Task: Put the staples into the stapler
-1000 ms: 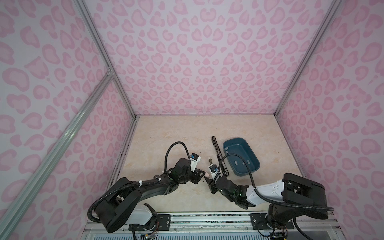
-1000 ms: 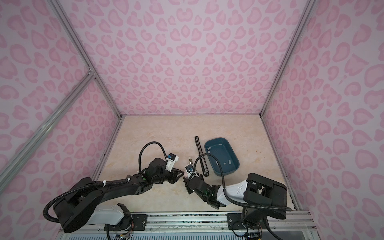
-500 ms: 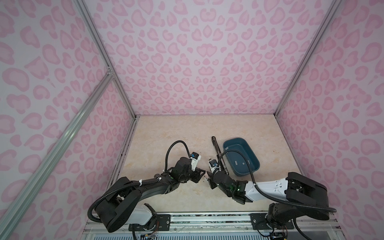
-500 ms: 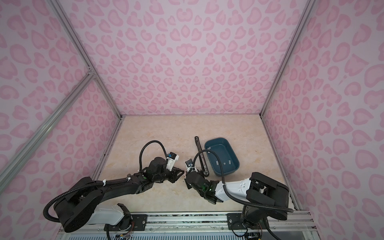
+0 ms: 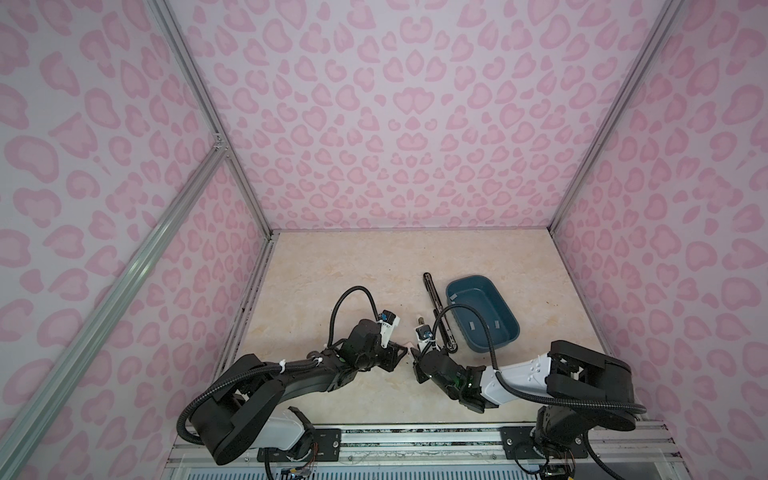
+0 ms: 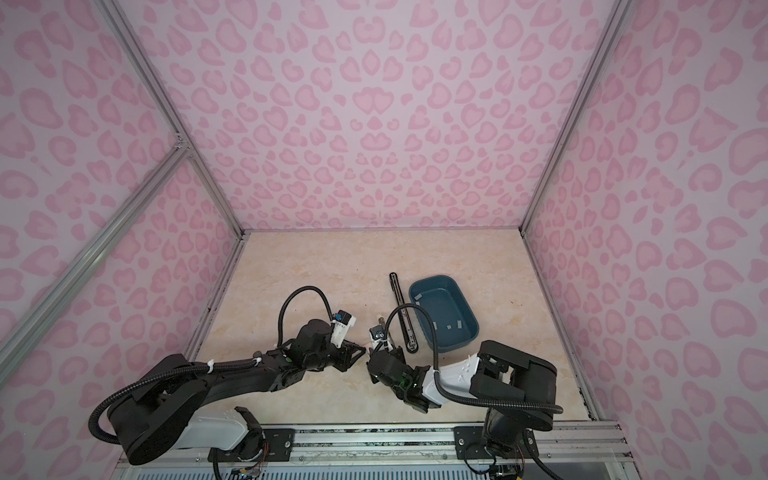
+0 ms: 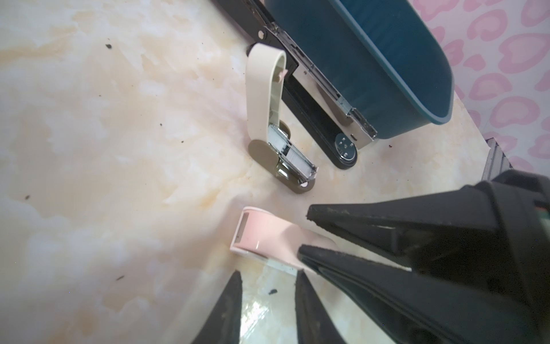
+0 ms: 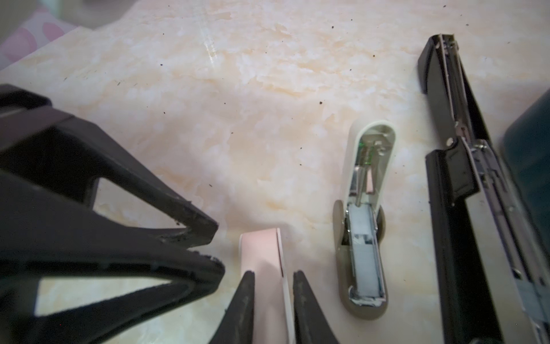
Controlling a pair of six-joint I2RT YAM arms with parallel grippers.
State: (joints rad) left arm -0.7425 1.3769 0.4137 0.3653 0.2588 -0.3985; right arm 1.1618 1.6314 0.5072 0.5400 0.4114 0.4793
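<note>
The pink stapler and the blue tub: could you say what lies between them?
Right wrist view: past the pink stapler lie the opened cream stapler, then the long black stapler.

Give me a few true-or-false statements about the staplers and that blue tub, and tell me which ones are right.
1. The long black stapler lies right beside the blue tub. True.
2. The tub has nothing in it. False: a few small grey staples lie on its floor.
3. The right gripper grips the black stapler. False: it grips the pink stapler, which sits between its two fingers.
4. The cream stapler lies on the table hinged open, with its metal channel showing. True.
</note>
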